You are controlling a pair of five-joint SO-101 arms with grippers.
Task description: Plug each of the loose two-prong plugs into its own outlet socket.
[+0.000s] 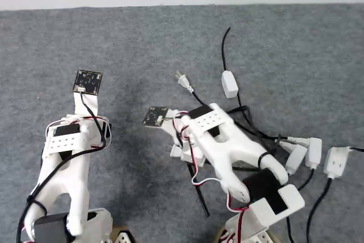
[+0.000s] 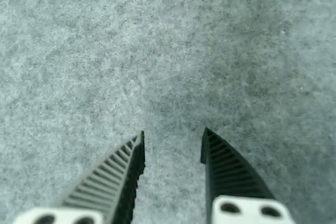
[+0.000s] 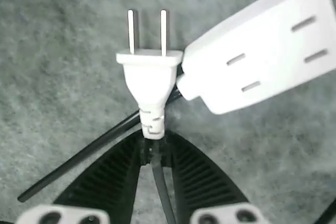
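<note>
1. At the bottom of the left wrist view, the left gripper (image 2: 172, 148) hangs over bare grey carpet (image 2: 157, 51). Its ribbed fingers stand moderately apart with nothing between them.
2. At the bottom centre of the right wrist view, the right gripper (image 3: 154, 145) is clamped on the strain relief of a white two-prong plug (image 3: 149, 72). The plug's prongs point toward the frame's top edge.
3. A white outlet block (image 3: 262, 45) fills that frame's upper right. It touches the plug's side, and its slots face the camera.
4. At the high view's right edge lie clustered outlet sockets (image 1: 313, 152) among tangled black cords (image 1: 199, 197).
5. Farthest off, at upper centre, a loose plug (image 1: 182, 79) lies near a lone outlet socket (image 1: 229, 83) without touching it.
</note>
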